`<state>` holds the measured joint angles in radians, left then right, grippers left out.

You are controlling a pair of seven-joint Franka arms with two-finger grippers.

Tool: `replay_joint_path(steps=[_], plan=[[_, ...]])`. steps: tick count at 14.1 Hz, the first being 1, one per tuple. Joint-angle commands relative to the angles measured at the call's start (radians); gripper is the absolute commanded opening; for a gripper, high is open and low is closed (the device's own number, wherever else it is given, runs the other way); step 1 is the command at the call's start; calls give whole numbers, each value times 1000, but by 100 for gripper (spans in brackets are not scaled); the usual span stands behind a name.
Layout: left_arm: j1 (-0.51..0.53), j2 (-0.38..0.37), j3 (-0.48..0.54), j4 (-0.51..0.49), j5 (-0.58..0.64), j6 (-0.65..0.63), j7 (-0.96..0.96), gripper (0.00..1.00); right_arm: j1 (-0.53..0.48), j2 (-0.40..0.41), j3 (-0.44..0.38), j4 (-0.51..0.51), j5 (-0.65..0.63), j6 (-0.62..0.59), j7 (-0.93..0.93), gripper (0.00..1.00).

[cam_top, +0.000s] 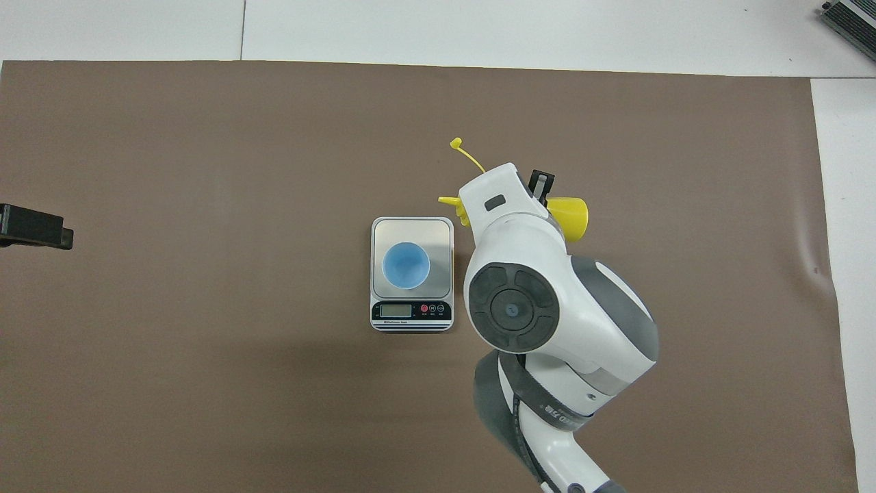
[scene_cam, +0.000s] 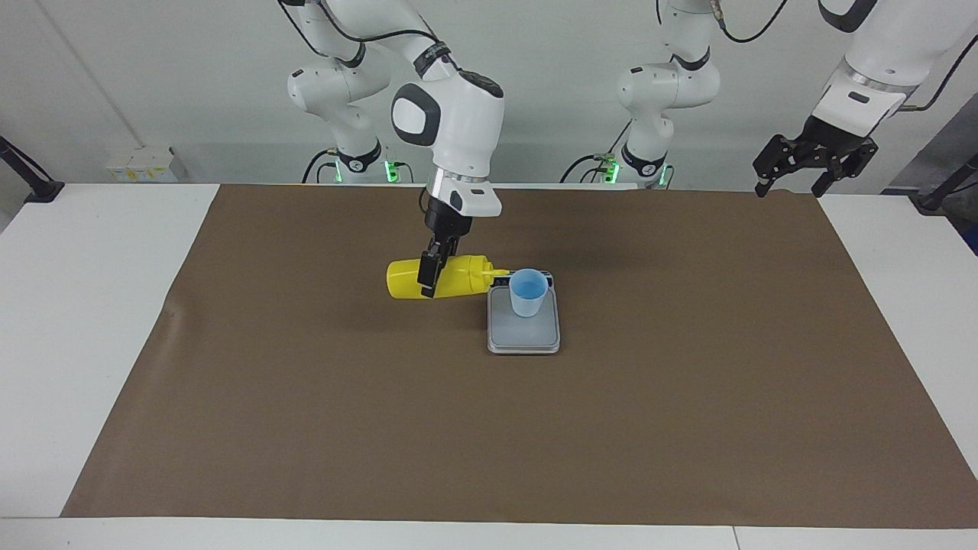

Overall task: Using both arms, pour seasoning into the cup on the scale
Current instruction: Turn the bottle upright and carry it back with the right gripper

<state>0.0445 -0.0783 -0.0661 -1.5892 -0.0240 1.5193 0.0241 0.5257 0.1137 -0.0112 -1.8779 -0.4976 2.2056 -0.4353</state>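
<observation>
The yellow seasoning bottle (scene_cam: 451, 276) is held on its side above the mat, its nozzle pointing at the cup from the right arm's end. The nozzle tip is well short of the cup's rim. My right gripper (scene_cam: 429, 276) is shut on the bottle's body from above. In the overhead view the arm hides most of the bottle (cam_top: 571, 218); its base, nozzle and cap strap show. The pale blue cup (scene_cam: 529, 292) (cam_top: 406, 266) stands upright on the scale (scene_cam: 524, 330) (cam_top: 412, 229). My left gripper (scene_cam: 811, 164) is open and empty, raised at the left arm's end of the table, waiting.
A brown mat (scene_cam: 306, 397) covers most of the white table (scene_cam: 99, 252). The scale's display strip (cam_top: 412, 311) is on its edge nearest the robots. A dark object (cam_top: 852, 17) lies at the table's corner farthest from the robots.
</observation>
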Motion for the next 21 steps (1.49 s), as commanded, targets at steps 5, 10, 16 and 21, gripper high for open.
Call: replay_joint_path(steps=[5, 10, 16, 21], plan=[[15, -15, -9, -9, -10, -13, 0, 100, -154, -98, 8, -162, 319, 193, -107, 0], [15, -15, -9, -9, -10, -13, 0, 100, -248, -98, 8, -208, 642, 252, -325, 0], [15, -15, -9, -9, -8, -13, 0, 100, -317, -78, 5, -253, 979, 293, -638, 0], [15, -15, -9, -9, -8, -13, 0, 100, -415, -60, 5, -287, 1272, 278, -971, 0]])
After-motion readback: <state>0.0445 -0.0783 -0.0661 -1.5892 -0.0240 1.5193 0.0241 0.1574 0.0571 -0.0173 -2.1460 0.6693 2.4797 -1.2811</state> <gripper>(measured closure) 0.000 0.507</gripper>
